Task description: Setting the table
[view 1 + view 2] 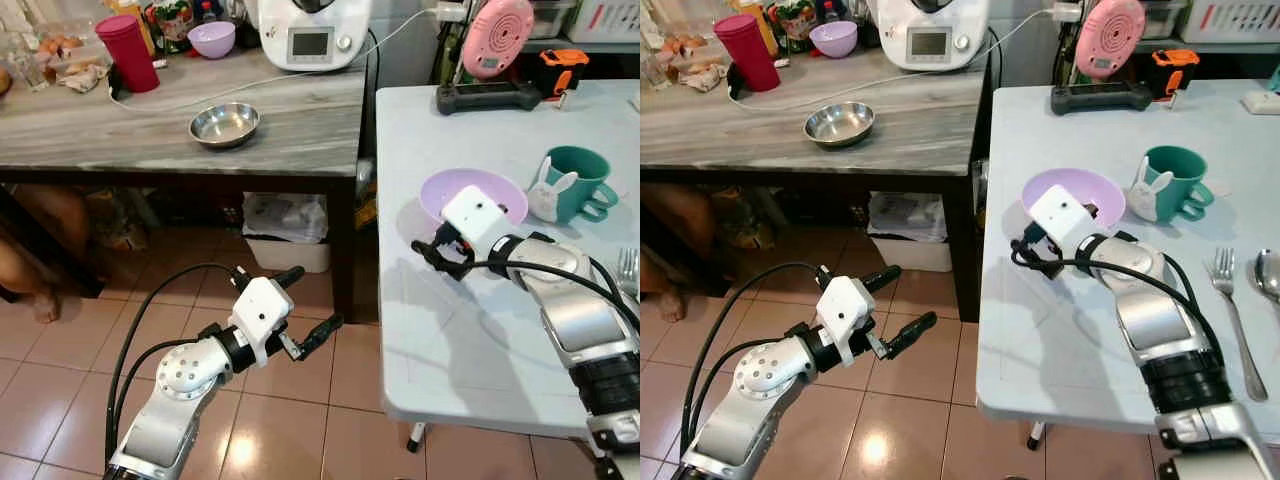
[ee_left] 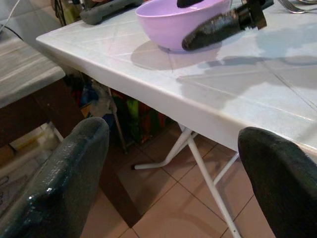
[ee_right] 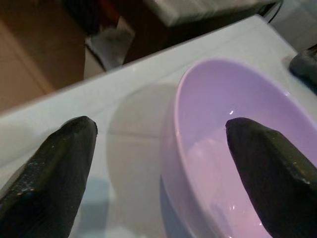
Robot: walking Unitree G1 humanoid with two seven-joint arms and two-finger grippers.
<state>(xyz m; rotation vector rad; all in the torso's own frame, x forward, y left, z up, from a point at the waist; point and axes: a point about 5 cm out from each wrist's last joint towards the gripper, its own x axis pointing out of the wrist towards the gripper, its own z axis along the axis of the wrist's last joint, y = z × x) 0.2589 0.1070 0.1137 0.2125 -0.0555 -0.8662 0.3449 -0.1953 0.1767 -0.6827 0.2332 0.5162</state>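
One lilac bowl (image 1: 1076,193) on white table (image 1: 1060,310), right pincer (image 3: 158,148) straddling rim

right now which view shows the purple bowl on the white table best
The right wrist view: the purple bowl shows its rim and inside between the open right gripper fingers. Both eye views show it partly behind that gripper; the left wrist view shows its side.

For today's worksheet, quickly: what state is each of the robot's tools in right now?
Left tool: open, holding nothing, out over the floor.
Right tool: open, its fingers straddling the rim of the purple bowl, not closed on it.
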